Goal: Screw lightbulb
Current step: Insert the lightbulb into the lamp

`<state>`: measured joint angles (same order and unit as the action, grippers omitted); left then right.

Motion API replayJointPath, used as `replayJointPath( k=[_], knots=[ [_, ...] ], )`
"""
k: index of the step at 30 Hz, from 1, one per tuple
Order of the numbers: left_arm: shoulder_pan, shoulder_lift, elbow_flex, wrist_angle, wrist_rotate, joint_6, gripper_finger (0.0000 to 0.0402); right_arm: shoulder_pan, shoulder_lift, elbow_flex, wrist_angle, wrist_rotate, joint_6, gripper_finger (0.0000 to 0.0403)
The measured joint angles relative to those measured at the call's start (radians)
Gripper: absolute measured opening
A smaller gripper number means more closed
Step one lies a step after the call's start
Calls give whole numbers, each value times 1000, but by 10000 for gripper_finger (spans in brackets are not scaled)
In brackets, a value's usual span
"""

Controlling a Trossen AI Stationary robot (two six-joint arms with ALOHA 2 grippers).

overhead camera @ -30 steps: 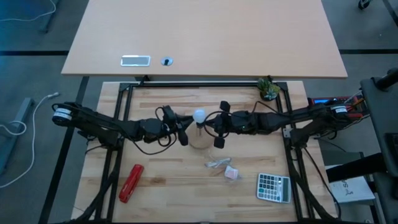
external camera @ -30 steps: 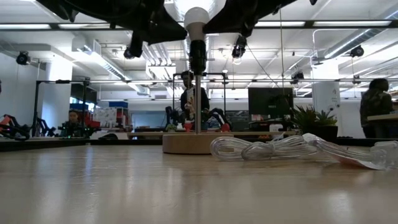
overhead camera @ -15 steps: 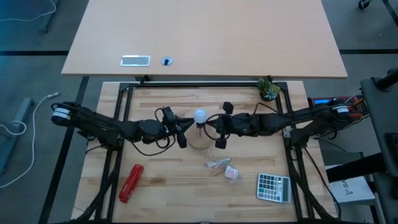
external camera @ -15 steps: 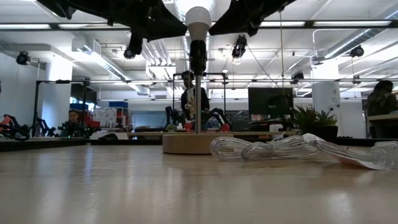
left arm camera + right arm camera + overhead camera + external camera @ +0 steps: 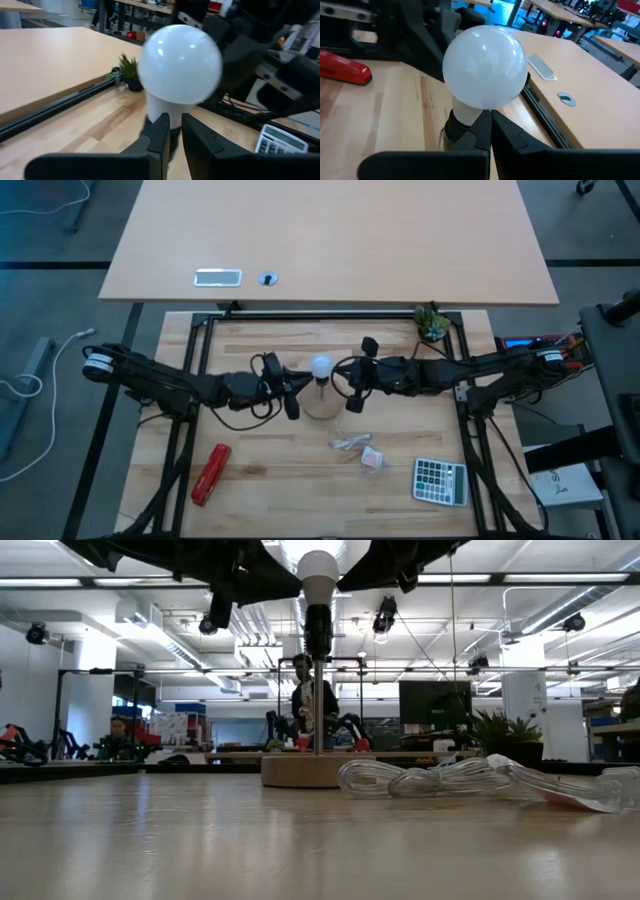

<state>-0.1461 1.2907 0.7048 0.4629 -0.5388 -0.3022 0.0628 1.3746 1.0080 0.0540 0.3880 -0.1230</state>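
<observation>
high view: on the desk (image 5: 250, 440) the wooden disc (image 5: 322, 404) carries the lightbulb (image 5: 321, 366) upright. left pincer (image 5: 292, 397) sits nearly closed beside its neck, holding nothing; right pincer (image 5: 350, 388) is closed, empty.

We're in an open robotics lab here: ceiling strip lights (image 5: 90, 582), rows of workbenches (image 5: 330, 753), a dark monitor (image 5: 434, 703), and more robot arms (image 5: 25, 743) on distant desks.

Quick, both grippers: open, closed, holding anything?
Left gripper: nearly closed, fingers beside the lightbulb neck; holding unclear.
Right gripper: closed, empty, beside the lightbulb.
</observation>
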Motion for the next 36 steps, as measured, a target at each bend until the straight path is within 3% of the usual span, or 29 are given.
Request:
replayJointPath(
  k=[25,36],
  knots=[
    [52,0,0,-2,-20,32,41,3,1,0,6,-85,35,0],
    [29,-17,0,-31,53,32,41,3,-17,0,-45,-59,46,0]
  ],
)
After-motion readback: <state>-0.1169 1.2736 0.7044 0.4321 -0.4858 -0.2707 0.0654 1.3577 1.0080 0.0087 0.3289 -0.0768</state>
